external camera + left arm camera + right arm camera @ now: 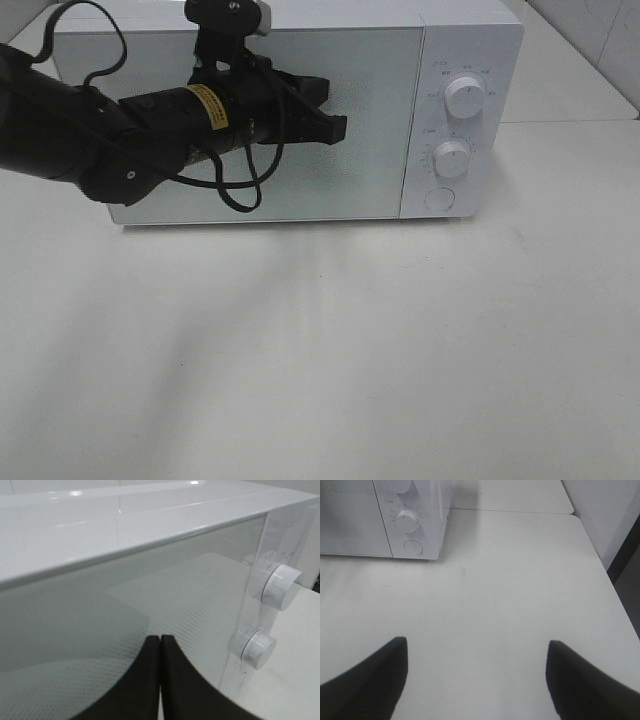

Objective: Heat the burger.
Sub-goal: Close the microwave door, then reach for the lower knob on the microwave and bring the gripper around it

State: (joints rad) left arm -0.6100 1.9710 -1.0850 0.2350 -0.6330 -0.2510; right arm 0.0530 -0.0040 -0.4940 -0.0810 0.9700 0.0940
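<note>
While left jaws press together before one microwave [360, 150] with two knobs [465, 97] [452, 158], right jaws gape empty.

Left arm [70, 135] stretched in from left side, wrist roughly level. left pincer [336, 125] pointing right, jaws pressed together, holding nothing. right pincer [476, 642] spread wide, empty, tilted downward.

Bright, even light — soft shadows, glare atop the microwave [150, 525].

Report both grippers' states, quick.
Left gripper: shut, holding nothing, near the microwave door.
Right gripper: open, empty, over the table.
</note>
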